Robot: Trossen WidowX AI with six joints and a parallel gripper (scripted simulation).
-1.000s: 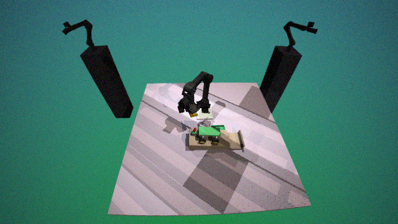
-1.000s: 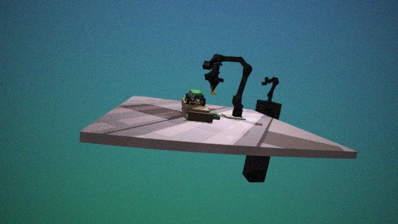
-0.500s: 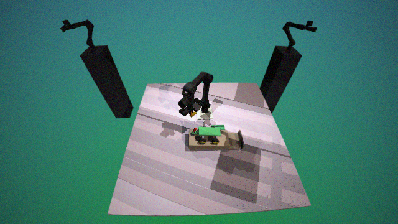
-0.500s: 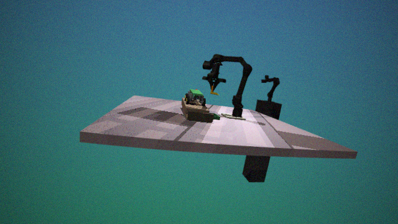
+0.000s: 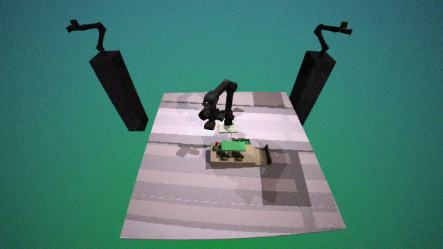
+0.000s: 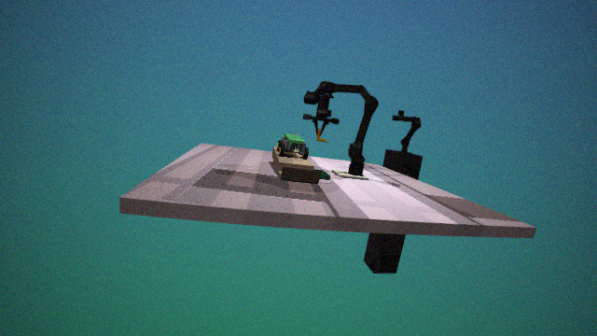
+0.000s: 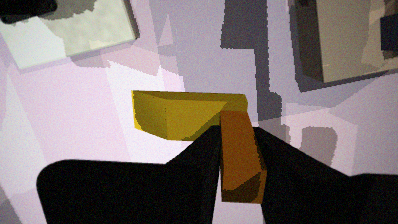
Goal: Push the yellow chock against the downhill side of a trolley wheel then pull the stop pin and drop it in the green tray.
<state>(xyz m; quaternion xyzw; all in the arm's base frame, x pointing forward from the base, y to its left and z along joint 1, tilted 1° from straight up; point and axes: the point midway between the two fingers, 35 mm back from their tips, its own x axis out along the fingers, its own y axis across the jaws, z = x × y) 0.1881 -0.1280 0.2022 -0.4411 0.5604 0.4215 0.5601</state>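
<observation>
My gripper [image 6: 319, 132] [image 7: 234, 135] is shut on the orange handle of the chock. The chock [image 6: 322, 139] [image 7: 185, 117] hangs in the air, its yellow body turned sideways below the fingertips. In the top view the arm mostly hides it. The trolley [image 5: 232, 146] [image 6: 294, 139], green-topped with dark wheels, stands on the wooden ramp [image 5: 250, 158] [image 6: 298, 161]. The red-headed stop pin [image 5: 217, 144] stands at the trolley's left end in the top view. The green tray [image 5: 246, 141] [image 6: 325, 175] lies beside the ramp, on the arm's side, partly hidden. The gripper is apart from ramp and trolley.
A dark end board [image 5: 268, 154] stands at the ramp's low end. The arm's pale base plate [image 5: 228, 131] [image 6: 342, 175] [image 7: 107, 52] lies behind the tray. A wooden block, seemingly the ramp's end [image 7: 345, 45], shows at the wrist view's upper right. Two other arms stand on black pillars beyond the table.
</observation>
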